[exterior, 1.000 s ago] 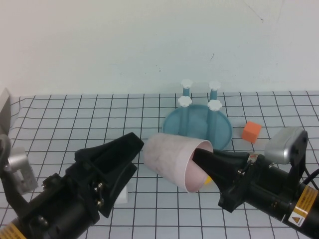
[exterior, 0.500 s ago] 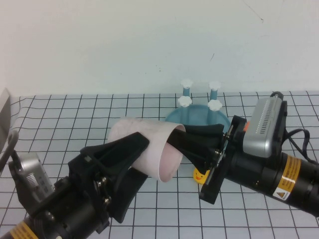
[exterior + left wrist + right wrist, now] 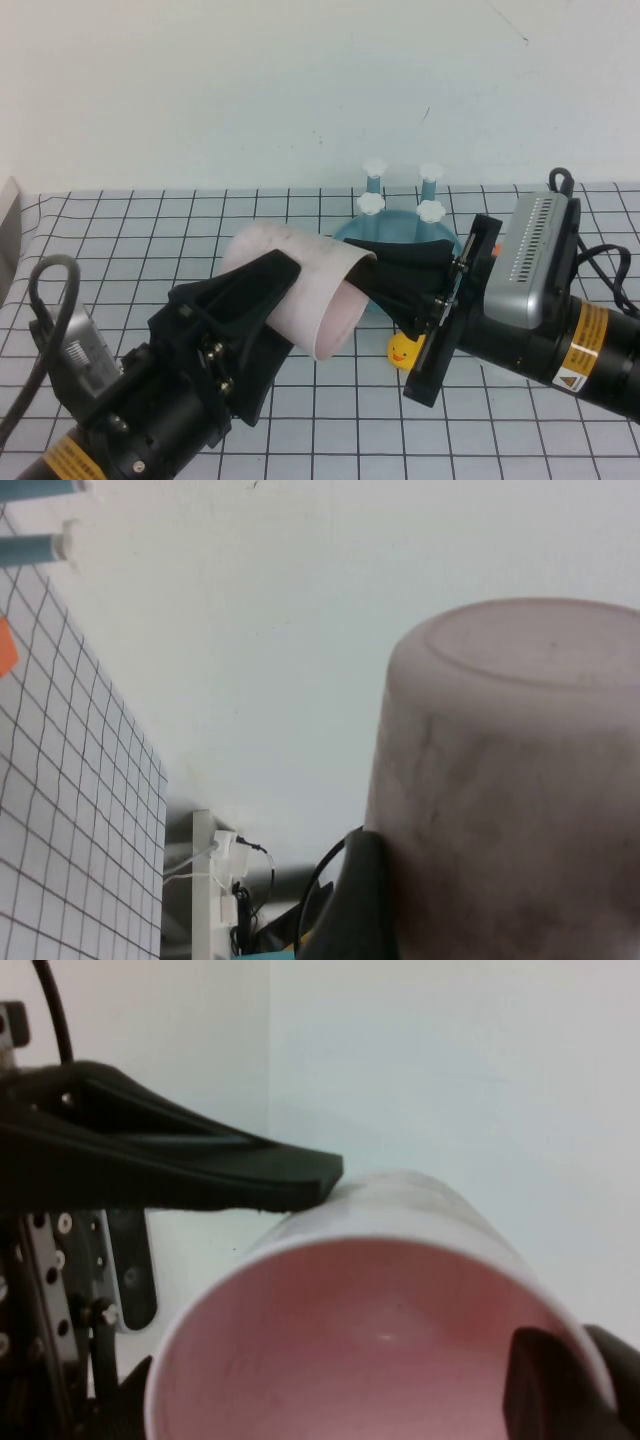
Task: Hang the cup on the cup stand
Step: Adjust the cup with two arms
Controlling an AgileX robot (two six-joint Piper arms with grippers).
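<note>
The tabletop (image 3: 150, 240) is white with a black square grid drawn over it, and it ends at its far edge against a plain pale wall (image 3: 250, 90) marked by a few small dark specks; at the far left edge a grey object (image 3: 8, 235) is cut off by the frame. Held above the middle of the tabletop, lying nearly on its side, is the pale pink, faintly speckled, handleless tapered tumbler cup (image 3: 300, 285), with its pink-lined mouth turned toward the right arm. The right gripper (image 3: 375, 270), black and carrying a grey ribbed camera block, reaches in from the right edge with its fingers pinched shut on the cup's rim, one finger inside the mouth as the right wrist view shows. The left gripper (image 3: 265, 295), black, rises from the near left corner with its fingers spread wide on either side of the cup's body; whether they press on the cup cannot be told. Behind the cup, near the far edge, stands the cup stand (image 3: 440, 250), a round light-blue dish base with four upright blue pegs topped by white flower-shaped knobs. A small yellow duck-like toy (image 3: 402, 350) sits just in front of it. Yellow stickers on both arms carry a triangular warning mark on the right one; their writing is too small to read.
</note>
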